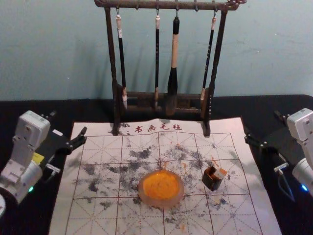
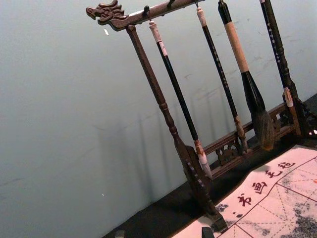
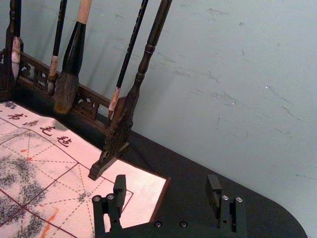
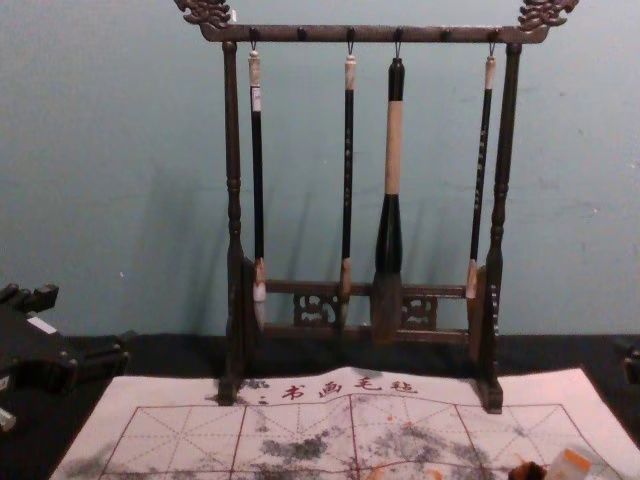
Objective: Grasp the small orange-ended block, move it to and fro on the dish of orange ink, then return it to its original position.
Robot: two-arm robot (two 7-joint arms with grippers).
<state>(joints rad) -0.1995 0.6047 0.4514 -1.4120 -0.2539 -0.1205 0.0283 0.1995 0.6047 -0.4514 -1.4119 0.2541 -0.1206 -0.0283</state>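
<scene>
Resting at the dark open box (image 1: pixel 212 181) is the small orange-ended block (image 1: pixel 220 173), pale and tilted; its orange end also appears in the chest view at the lower right, on the block (image 4: pixel 573 463). Left of the box, the round dish (image 1: pixel 161 201) holds orange ink (image 1: pixel 161 184). My left gripper (image 1: pixel 68 123) is off the mat's left edge, open and empty; in its wrist view the gripper (image 2: pixel 163 233) has its tips just showing. Past the mat's right edge is my right gripper (image 1: pixel 262 127), behind and right of the block. Its wrist view has the gripper (image 3: pixel 166 184) open, holding nothing.
A dark wooden rack (image 1: pixel 161 5) with several hanging brushes stands at the back, its feet on the mat's far edge. The ink-stained gridded mat (image 1: pixel 98 210) lies on a black table (image 1: pixel 29 108), with a wall behind.
</scene>
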